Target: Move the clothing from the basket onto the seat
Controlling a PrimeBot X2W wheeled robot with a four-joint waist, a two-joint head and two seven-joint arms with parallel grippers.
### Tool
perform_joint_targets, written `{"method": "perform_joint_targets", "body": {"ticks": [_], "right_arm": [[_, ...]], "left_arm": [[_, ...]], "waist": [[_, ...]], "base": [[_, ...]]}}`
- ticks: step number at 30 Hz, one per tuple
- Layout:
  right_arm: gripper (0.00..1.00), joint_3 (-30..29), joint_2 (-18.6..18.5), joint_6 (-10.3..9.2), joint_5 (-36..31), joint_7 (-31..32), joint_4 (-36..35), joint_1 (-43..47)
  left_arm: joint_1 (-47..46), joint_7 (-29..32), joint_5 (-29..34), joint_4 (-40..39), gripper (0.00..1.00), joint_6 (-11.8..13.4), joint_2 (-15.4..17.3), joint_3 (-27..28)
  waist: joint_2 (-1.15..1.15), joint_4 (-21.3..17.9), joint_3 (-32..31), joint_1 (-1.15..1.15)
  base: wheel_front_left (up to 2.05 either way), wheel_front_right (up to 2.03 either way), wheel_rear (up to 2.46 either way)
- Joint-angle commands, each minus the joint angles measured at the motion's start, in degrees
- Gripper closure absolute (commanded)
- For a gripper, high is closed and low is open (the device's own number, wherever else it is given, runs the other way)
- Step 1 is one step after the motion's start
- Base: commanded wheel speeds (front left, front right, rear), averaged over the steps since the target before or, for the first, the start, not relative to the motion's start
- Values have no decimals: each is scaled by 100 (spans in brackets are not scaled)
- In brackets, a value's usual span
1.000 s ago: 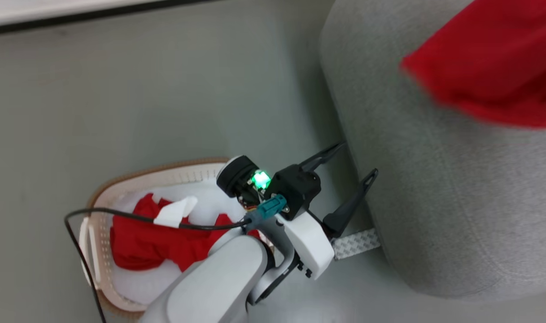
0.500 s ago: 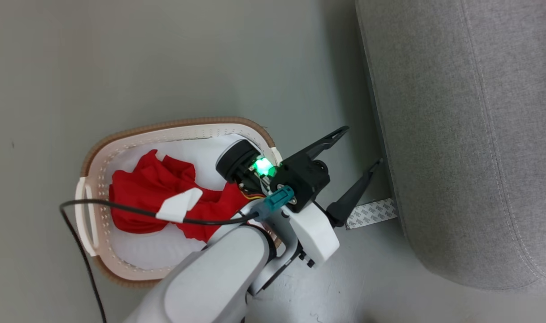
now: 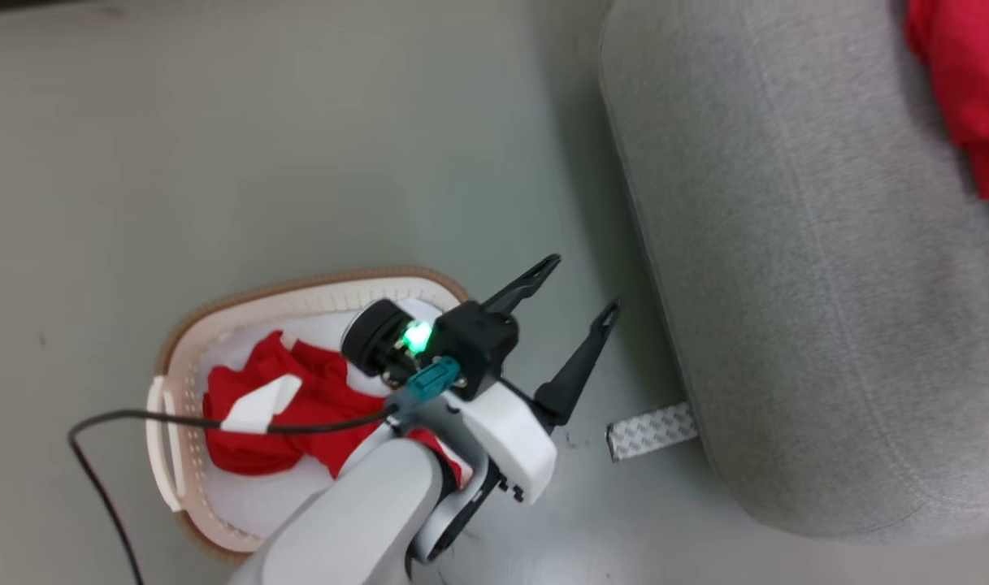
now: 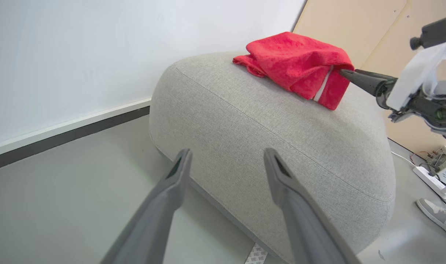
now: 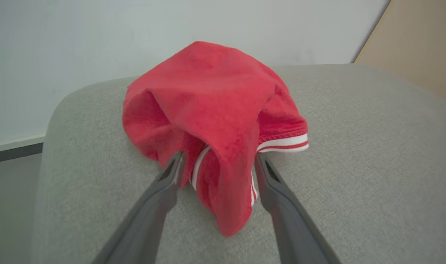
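Observation:
The basket [image 3: 299, 286] stands on the floor at lower left, and red clothing [image 3: 299, 406] lies crumpled on its white liner [image 3: 258, 496]. My left gripper [image 3: 582, 284] hangs open and empty between the basket and the grey seat [image 3: 787, 284]; its fingers [image 4: 171, 190] point at the seat's side. Another red garment [image 5: 208, 102] with white striped hems lies on top of the seat [image 5: 354, 146]. My right gripper [image 5: 219, 159] is open, its fingers spread on either side of that garment's near fold. In the left wrist view the same garment [image 4: 296, 62] has a right gripper's finger [image 4: 365, 81] at its edge.
A strip of patterned tape [image 3: 651, 431] lies on the floor at the seat's foot. A black cable [image 3: 136, 418] with a white tag crosses the basket. A wall with a dark baseboard [image 4: 61, 135] runs behind. A power strip [image 4: 433, 179] and a shoe [image 4: 437, 216] sit beyond the seat.
The head camera has shifted a little. The red garment, blurred in motion over the seat a second ago, now lies still at the seat's upper right. My left gripper stays open beside the basket.

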Motion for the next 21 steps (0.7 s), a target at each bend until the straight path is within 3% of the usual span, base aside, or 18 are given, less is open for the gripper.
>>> {"method": "perform_joint_targets", "body": {"ticks": [1, 12, 21], "right_arm": [[0, 101, 0, -13, 5, -1, -183, 226], [0, 309, 410, -12, 5, 0, -2439, 2120], [0, 472, 820, -12, -334, 1, -3544, 3315]], "left_arm": [[152, -80, -71, 31, 0, 47, 46, 49], [1102, -892, -535, 259, 0, 339, 19, 342], [1955, -1390, -730, 760, 0, 668, 130, 792]], "waist": [[0, -46, -367, 0], [0, 404, -1704, 0], [0, 968, -2560, 0]], "base": [[0, 0, 0], [0, 0, 0], [0, 0, 0]]}}
